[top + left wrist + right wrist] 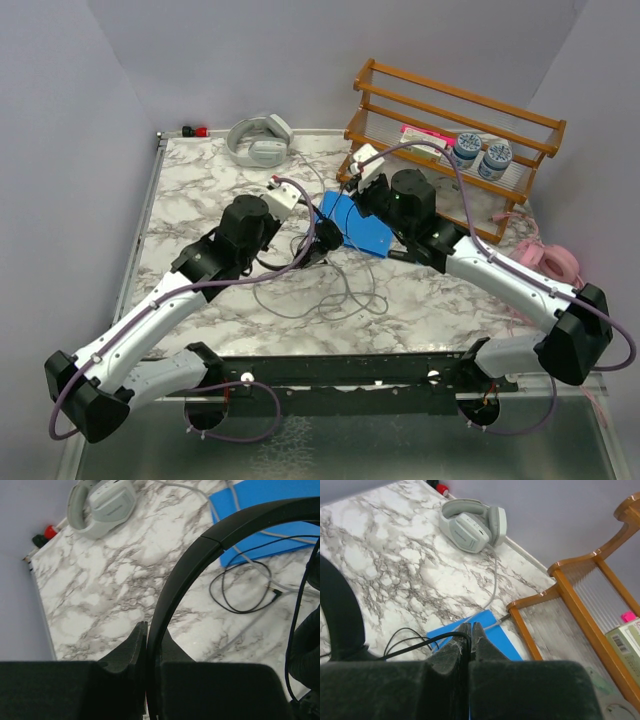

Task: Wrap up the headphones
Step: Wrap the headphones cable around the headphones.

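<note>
Marble-patterned table point(200, 190), grey walls: the left gripper point(151, 647) is clamped on the headband of the black headphones point(200, 555) at mid-table, beside a blue mat point(362, 228), while the right gripper point(470, 635) pinches their thin black cable point(415, 647). Grey-white headphones point(257, 140) lie at the far left. The pink headphones point(548, 262) rest at the right edge, near a wooden rack point(450, 110).

Overhead rear view, plus two low wrist close-ups.
Both wrist cameras face the far edge, sharing the grey-white headphones point(258, 140) with the overhead.
</note>
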You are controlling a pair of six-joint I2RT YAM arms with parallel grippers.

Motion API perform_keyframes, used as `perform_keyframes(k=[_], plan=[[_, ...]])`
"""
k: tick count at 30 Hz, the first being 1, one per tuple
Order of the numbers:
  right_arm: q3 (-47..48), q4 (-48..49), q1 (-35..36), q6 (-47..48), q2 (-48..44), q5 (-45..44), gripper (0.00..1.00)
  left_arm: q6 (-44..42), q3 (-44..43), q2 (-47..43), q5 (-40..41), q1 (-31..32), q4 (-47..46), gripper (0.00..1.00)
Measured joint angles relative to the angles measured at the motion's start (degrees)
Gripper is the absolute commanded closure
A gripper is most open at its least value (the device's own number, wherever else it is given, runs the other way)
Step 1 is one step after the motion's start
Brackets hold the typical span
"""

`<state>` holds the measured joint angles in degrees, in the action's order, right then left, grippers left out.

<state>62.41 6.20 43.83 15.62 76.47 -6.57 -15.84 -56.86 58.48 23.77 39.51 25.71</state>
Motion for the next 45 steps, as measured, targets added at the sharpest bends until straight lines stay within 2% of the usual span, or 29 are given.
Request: perform_keyframes(k=[6, 9, 15, 20, 24, 28, 31, 35, 39, 45], plan=[[-0.52, 2.91, -3.04, -4.04, 3.21, 7.21, 0.98, 4.9, 0.42, -4.0, -10.69, -0.02, 1.66, 1.0], [-3.8, 6.84, -4.74, -6.95, 3.48, 12.07, 0.96, 9.64, 0.28, -5.77, -14.62, -0.15, 1.7, 1.0], [-14.03, 21.64, -5.88, -12.22, 2.67, 22.47, 0.95, 20.2, -3.43, -5.14, -23.41, -0.22, 4.5, 1.0], [-22.71, 36.98, -6.88, -16.33, 1.86, 26.84, 0.93, 27.71, -9.94, -3.19, -28.41, 0.0, 6.45, 1.0], [-26.97, 47.69, -7.8, -19.82, 4.04, 29.73, 0.92, 33.59, -15.5, -2.58, -29.88, 0.0, 7.28, 1.0], [-27.43, 55.82, -7.96, -23.26, 8.57, 32.94, 0.92, 37.99, -20.98, -0.28, -30.95, 0.0, 8.85, 1.0], [-27.43, 60.41, -7.96, -25.62, 11.74, 35.65, 0.96, 40.19, -23.8, 1.97, -31.5, 0.0, 10.67, 1.0], [-27.39, 65.51, -7.96, -29.24, 15.82, 39.34, 0.99, 42.62, -25.55, 4.11, -30.67, 0.0, 12.48, 1.0], [-27.36, 69.61, -7.82, -33.73, 19.04, 43.08, 0.99, 45.42, -26.08, 5.18, -25.66, -0.17, 13.62, 1.0], [-31.69, 73.31, -5.27, -37.66, 17.77, 44.74, 0.99, 49.77, -26.91, 9.86, -23.3, -5.86, 13.03, 1.0]])
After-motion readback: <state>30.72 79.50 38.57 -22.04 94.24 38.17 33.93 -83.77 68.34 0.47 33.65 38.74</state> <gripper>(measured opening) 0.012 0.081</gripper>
